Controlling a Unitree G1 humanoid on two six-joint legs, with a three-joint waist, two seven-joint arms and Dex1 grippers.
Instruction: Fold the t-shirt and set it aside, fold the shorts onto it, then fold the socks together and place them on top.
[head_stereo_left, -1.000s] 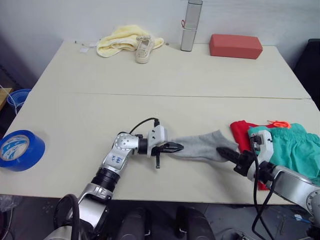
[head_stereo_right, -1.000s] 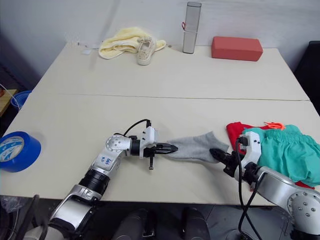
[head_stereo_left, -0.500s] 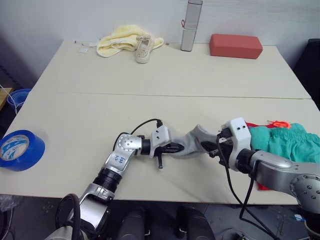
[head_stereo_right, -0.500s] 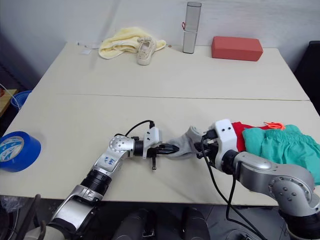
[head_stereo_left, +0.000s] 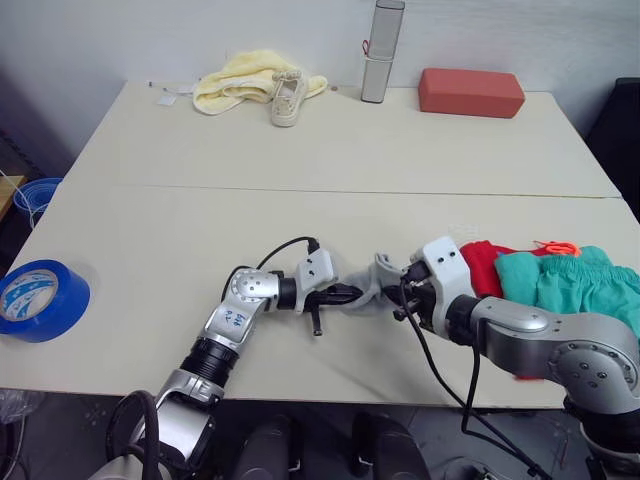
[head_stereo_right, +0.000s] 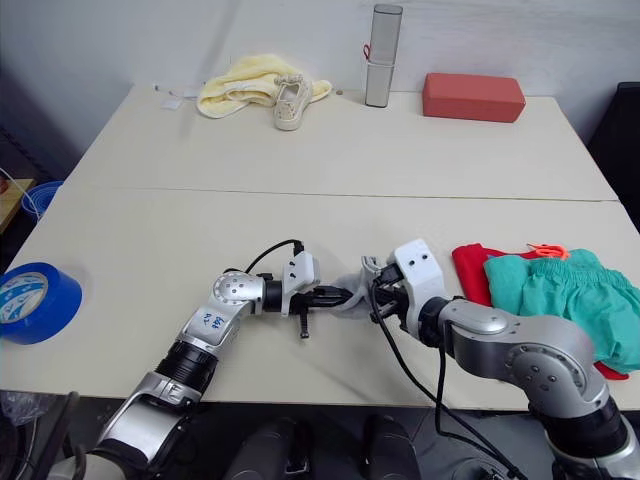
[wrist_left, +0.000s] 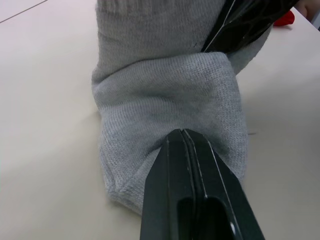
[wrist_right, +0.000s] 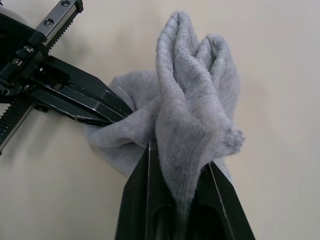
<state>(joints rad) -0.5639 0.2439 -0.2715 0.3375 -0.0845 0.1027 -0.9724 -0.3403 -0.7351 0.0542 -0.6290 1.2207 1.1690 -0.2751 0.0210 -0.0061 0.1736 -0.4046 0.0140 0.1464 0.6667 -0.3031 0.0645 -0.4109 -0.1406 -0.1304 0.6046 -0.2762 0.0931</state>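
— Grey knit at centre front of the worktop: the socks bunching into a soft heap, lifted into a hump between the two grippers.

— Pinching from which side?

— From the right. Left gripper lying low along the worktop, black fingers pressed together on one end of the socks. Right gripper clamping the other end, a fold of knit standing up between its fingers and drooping over them. Grippers nearly touching, tip to tip.

— And the rest of the laundry?

— Sitting at the robot's right, near the front edge. Red t-shirt lying flat, teal shorts resting on top of it and covering most of it, an orange cord showing at the far edge of the shorts. Right arm reaching across in front of that pile.

— Anything else in shot?

— Blue tape roll at the left front corner. Along the far edge: pale yellow cloth with a beige shoe lying against it, a tall silver canister standing upright, and a red-brown block well apart to its right.
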